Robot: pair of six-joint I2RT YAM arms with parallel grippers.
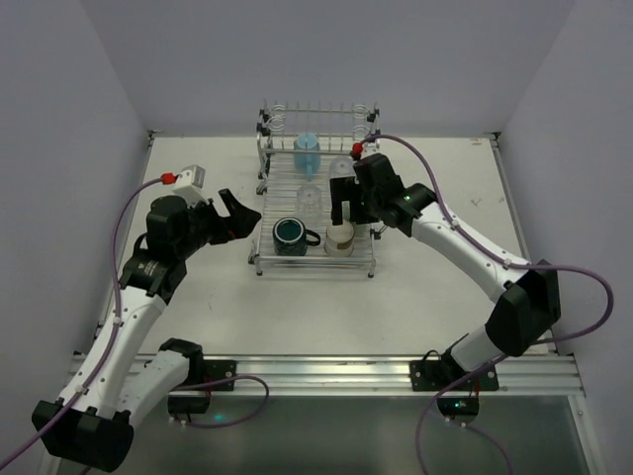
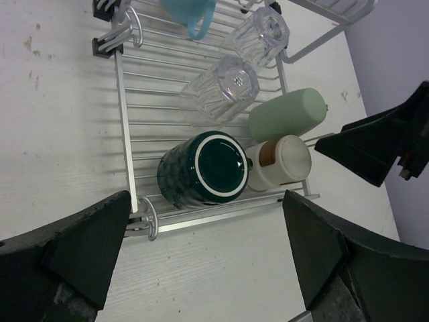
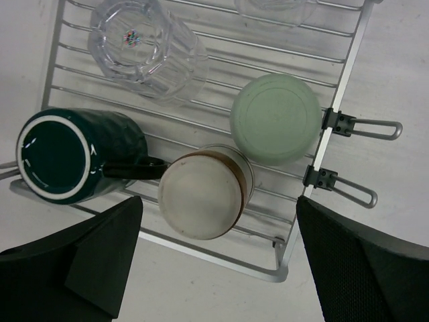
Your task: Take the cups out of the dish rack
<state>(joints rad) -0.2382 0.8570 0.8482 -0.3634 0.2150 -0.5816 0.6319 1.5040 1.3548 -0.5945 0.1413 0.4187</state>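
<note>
The chrome dish rack [image 1: 315,265] stands mid-table and holds several upside-down cups. A dark teal mug [image 2: 204,168] and a beige cup [image 3: 201,194] stand at its near end, a pale green cup [image 3: 276,119] just behind the beige one. Two clear tumblers [image 2: 221,87] [image 2: 258,37] and a light blue cup [image 1: 307,153] stand farther back. My right gripper [image 3: 218,261] hangs open above the beige cup, holding nothing. Left of the rack's near corner, my left gripper [image 2: 204,261] is open over bare table, its fingers wide apart.
The rack's raised back rail with coil holders [image 1: 318,119] stands at the far end. Wire loop handles [image 3: 362,127] stick out from the rack's right rim. White walls close in the table on the left, the back and the right.
</note>
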